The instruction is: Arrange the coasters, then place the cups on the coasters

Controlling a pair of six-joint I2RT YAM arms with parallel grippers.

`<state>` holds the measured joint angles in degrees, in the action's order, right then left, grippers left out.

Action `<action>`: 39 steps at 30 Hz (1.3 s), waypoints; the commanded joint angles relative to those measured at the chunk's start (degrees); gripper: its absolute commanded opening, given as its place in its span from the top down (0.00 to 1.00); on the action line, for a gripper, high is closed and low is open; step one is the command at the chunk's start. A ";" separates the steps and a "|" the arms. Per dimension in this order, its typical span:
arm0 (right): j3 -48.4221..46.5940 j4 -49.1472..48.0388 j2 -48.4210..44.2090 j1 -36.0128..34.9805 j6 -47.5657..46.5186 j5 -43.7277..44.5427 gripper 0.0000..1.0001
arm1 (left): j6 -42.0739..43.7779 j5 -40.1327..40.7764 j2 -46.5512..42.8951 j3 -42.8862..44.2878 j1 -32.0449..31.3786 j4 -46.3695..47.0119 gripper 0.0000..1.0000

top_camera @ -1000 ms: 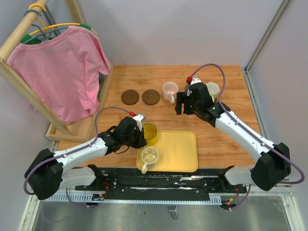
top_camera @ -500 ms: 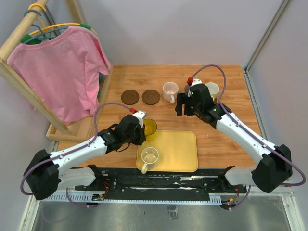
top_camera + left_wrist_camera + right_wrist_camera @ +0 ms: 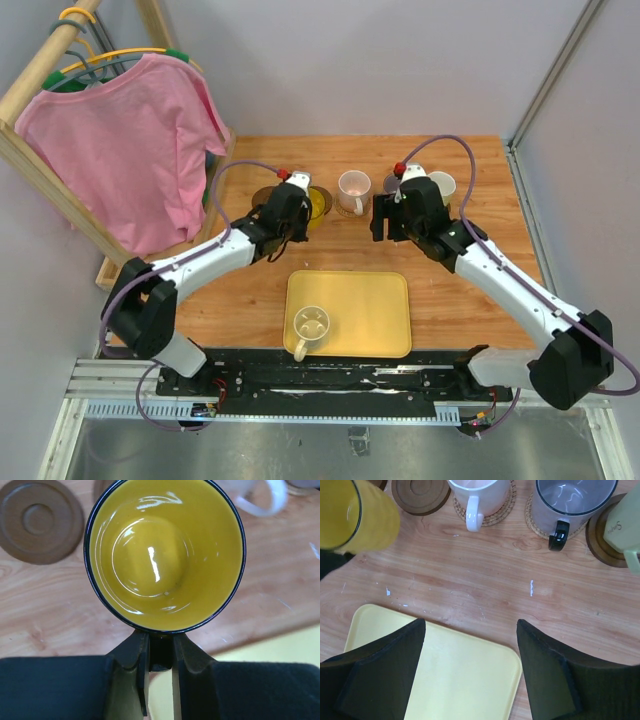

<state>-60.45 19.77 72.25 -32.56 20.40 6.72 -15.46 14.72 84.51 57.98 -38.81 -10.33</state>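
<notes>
Your left gripper [image 3: 160,656] is clamped on the handle of the yellow cup [image 3: 165,555], which stands upright in the upper middle of the top view, just beside a dark brown coaster [image 3: 40,520]. Your right gripper [image 3: 470,625] hangs with its jaws spread wide, holding nothing. The cream cup [image 3: 311,323] sits on the yellow tray [image 3: 380,300].

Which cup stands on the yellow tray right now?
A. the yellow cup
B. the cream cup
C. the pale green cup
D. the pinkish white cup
B: the cream cup stands on the yellow tray, near its near-left corner; the left gripper holds the yellow cup by its handle farther back, and the pinkish white cup and pale green cup stand beyond the tray.
</notes>
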 commanded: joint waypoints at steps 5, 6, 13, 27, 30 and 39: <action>-0.75 0.49 -0.85 -0.57 -3.57 4.50 0.25 | 0.92 -2.26 10.69 10.66 7.77 6.99 0.99; -1.05 0.48 -0.35 -0.56 -3.75 4.53 0.25 | 0.81 -2.85 11.81 11.71 8.31 7.25 0.99; -3.35 0.38 3.62 -0.53 -4.55 3.68 0.25 | -1.99 -5.37 19.48 18.13 11.22 8.45 1.00; -3.67 0.34 4.77 -0.51 -4.83 3.30 0.25 | -3.31 -7.75 25.37 22.11 11.25 8.31 1.00; -3.41 0.33 4.68 -0.58 -4.64 3.08 0.25 | -3.48 -7.60 25.78 21.99 11.29 8.22 1.00; -3.18 0.29 4.89 -0.58 -4.38 2.34 0.25 | -3.93 -7.90 27.22 22.14 11.28 8.48 0.99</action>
<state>-62.41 19.97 76.97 -32.56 16.34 9.39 -18.63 7.25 111.61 77.52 -27.75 -6.66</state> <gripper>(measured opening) 0.753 0.196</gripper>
